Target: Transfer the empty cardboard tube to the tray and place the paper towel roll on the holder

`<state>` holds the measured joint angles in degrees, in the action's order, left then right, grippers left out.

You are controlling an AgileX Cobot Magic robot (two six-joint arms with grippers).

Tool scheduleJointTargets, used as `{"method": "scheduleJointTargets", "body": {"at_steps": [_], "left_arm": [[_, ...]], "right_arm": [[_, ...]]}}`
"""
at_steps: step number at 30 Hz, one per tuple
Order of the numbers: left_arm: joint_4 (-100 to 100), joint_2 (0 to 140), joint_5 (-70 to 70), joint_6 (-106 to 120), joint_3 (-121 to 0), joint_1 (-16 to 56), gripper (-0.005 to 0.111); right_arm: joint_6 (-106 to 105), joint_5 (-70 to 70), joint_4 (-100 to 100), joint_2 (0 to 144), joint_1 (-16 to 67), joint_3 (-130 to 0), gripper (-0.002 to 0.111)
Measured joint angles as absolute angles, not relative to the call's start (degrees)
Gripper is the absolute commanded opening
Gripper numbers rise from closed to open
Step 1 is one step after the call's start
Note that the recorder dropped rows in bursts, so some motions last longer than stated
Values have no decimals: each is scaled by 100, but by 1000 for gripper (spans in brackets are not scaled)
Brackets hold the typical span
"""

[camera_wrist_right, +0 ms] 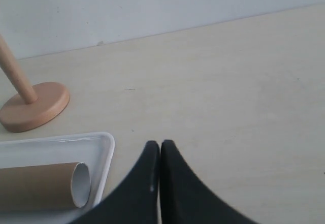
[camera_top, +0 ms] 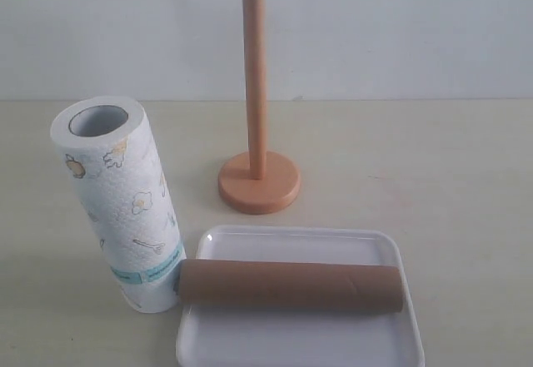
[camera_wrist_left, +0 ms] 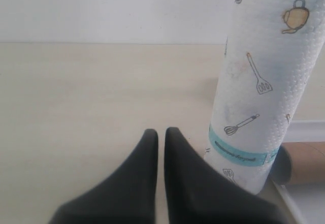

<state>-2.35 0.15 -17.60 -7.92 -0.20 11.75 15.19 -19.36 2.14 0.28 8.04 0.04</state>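
Standing beside the left claw [camera_wrist_left: 161, 132] is the paper towel roll [camera_wrist_left: 264, 97].

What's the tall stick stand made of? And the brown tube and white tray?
The holder looks like smooth, matte orange-brown wood, though no grain shows. The tube looks like dull brown cardboard, thin-walled and hollow. The tray is probably plastic: white, glossy, with soft reflections.

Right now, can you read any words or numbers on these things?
The teal band on the roll: a line of dark print, too blurred to read.
The rest of the roll: little drawings, no words.
The tube, tray, holder: nothing written.
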Motion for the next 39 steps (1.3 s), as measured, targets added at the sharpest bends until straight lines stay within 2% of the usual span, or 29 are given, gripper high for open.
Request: {"method": "scheduleJointTargets", "body": {"at_steps": [14,19,25,34,39], "left_arm": [[0,15,-1805,-961,-99,1175,4],[422,0,-1791,-1462,-1707,1175,4],[677,-6,-1598,-1521,-2403,1175,4],[687,-6,-1123,-1523,-2491,1175,4],[644,-6,0,-1391,-2491,1175,4]], "right_arm": [[1519,-1936,214,28,804,4,0],[1519,-1936,214,28,804,4,0],[1519,-1936,214,28,804,4,0],[1519,-1936,214,28,804,4,0],[1519,-1936,214,28,804,4,0]]}}
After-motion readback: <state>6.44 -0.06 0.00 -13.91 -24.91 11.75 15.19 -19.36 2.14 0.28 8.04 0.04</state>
